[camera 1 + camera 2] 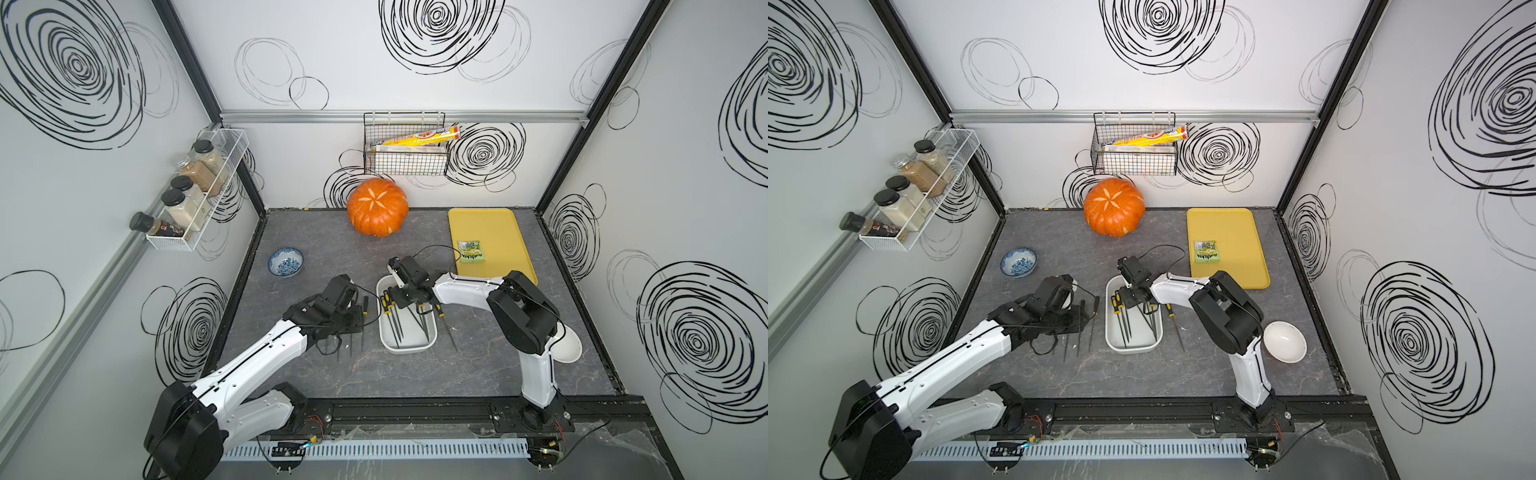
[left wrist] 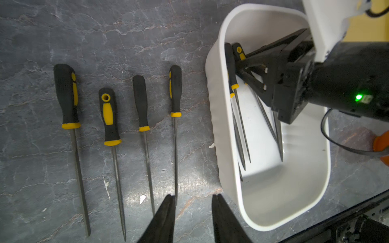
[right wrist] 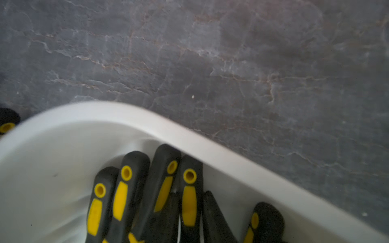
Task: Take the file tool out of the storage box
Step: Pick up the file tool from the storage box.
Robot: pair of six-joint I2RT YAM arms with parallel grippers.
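the right gripper is hanging inside the storage box, at the far end where the black-and-yellow handles are bunching against the wall. its two fingers are standing either side of one file tool, close in on the handle, but whether they are pinching it or just flanking it i cannot tell. the other handles are lying tight beside it, and in the left wrist view the thin shafts appear to be crossing lower down in the box

the left gripper is hovering over the table just beside the box, jaws apart with nothing between them, above four files lying in a row outside

judging from this, the pick is the step in hand. doing it well is coming down to squeezing squarely on the rubber handle rather than the slim steel, making sure only the one handle is sitting between the fingers, then raising it handle-first and steeply enough for the tip to be clearing the low wall. going slowly is helping, since a crossing shaft could be dragging a neighbour up or tipping the light box
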